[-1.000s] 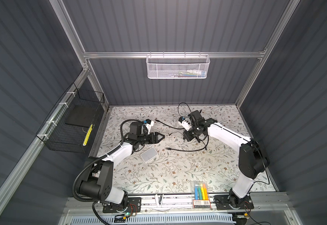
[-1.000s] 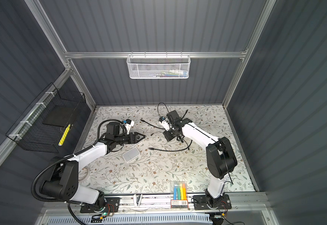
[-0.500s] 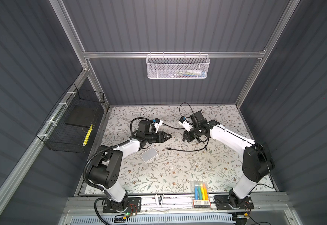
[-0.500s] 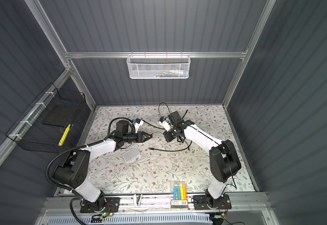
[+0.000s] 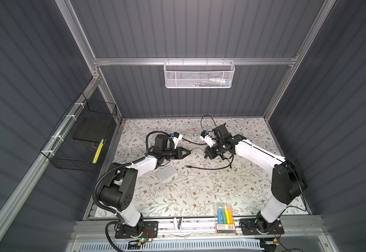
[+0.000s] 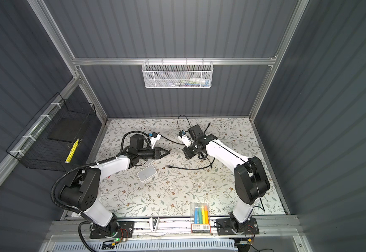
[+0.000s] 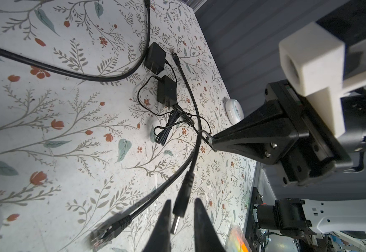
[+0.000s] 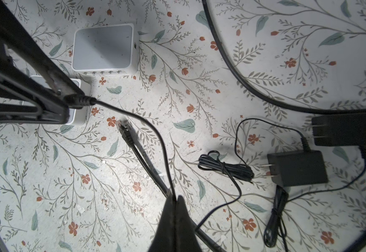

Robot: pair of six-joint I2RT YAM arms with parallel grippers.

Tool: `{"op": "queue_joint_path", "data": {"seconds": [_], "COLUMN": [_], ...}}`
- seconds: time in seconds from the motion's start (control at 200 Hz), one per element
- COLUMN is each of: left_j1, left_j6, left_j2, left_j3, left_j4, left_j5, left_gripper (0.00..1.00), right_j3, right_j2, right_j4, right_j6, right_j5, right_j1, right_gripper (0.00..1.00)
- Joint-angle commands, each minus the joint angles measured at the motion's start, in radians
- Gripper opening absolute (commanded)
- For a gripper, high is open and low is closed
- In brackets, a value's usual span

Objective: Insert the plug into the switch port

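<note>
The floral-patterned tabletop [image 5: 243, 189] carries everything. A black wire basket [image 5: 84, 135] hangs on the left wall and a white mesh basket [image 5: 198, 74] hangs on the back rail. A clear pack of coloured markers [image 5: 224, 211] lies at the front edge.

The white square plastic switch box [image 5: 166, 173] lies flat beside the left forearm. Its row of ports [image 8: 103, 72] runs along one side, and every port I can make out is free.

The left gripper [image 5: 189, 151] hovers over the table, behind the switch box and apart from it. Its jaws are drawn in to a narrow slot, one finger on each side of the black barrel plug [image 7: 181, 207], which they hold off the surface with its metal tip pointing back towards the wrist.

The right gripper [image 8: 175, 199] faces it from close by. Its jaws are pressed together, pinching the thin black cord [image 8: 147, 124] that runs to the plug.

Two black block-shaped power adapters [image 8: 297, 168] lie side by side on the table. A thick black network cable [image 8: 132, 144] lies between the grippers and the switch box, its connector end loose on the table.
</note>
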State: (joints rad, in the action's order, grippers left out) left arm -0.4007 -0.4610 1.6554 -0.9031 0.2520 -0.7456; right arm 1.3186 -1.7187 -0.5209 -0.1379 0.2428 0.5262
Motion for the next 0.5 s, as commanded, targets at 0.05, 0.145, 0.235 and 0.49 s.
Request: {"op": "queue_joint_path", "data": {"seconds": [0.05, 0.145, 0.235, 0.49], "left_j1": [-0.006, -0.005, -0.006, -0.005], "left_j6": [0.008, 0.009, 0.011, 0.147], "left_j2": [-0.022, -0.023, -0.026, -0.045], "left_j3": [-0.021, -0.020, -0.022, -0.069], "left_j4": [0.010, 0.009, 0.004, -0.162], "left_j5": [-0.021, -0.021, -0.020, -0.036], "left_gripper": [0.11, 0.06, 0.01, 0.00], "right_j3": [-0.007, -0.009, -0.010, -0.008], "right_j2": [0.019, 0.023, 0.025, 0.035], "right_j4": [0.002, 0.003, 0.001, -0.041], "right_j6": [0.009, 0.011, 0.011, -0.034], "right_j5": [0.001, 0.001, -0.004, -0.060], "right_j1": [0.001, 0.001, 0.001, 0.001], "right_gripper": [0.00, 0.00, 0.00, 0.20]}}
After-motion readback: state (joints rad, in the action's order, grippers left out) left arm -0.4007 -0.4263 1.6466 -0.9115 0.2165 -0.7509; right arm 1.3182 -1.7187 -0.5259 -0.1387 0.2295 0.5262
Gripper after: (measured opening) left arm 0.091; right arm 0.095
